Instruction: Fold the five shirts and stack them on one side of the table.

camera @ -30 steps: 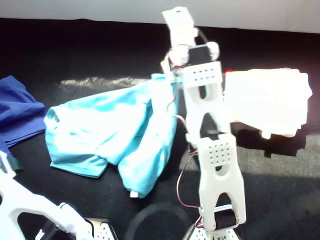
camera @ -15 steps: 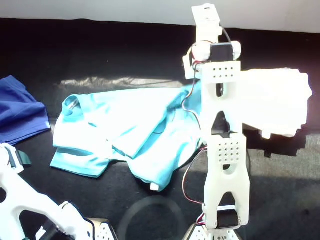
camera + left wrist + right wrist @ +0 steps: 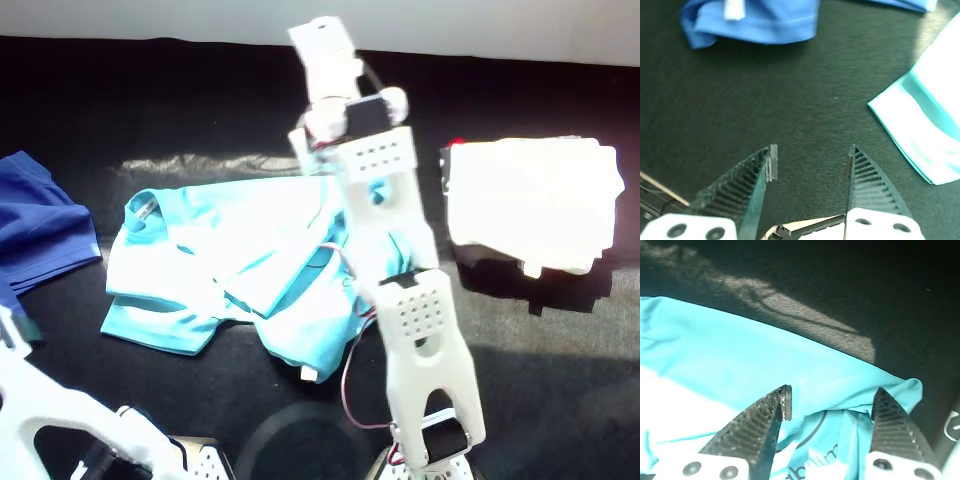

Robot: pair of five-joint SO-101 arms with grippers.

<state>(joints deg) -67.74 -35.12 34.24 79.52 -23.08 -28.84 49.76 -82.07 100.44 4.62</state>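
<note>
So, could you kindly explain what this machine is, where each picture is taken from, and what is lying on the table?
The machine is two white plastic robot arms, the right arm and the left arm, meant to fold shirts. One picture looks down from a fixed camera; the other two come from a camera on each arm's wrist. On the black table lie a crumpled turquoise shirt in the middle, a dark blue shirt at one edge and a folded white pile at the other. The right gripper hangs open above the turquoise shirt; the left gripper is open over bare table. Neither holds anything.
</note>
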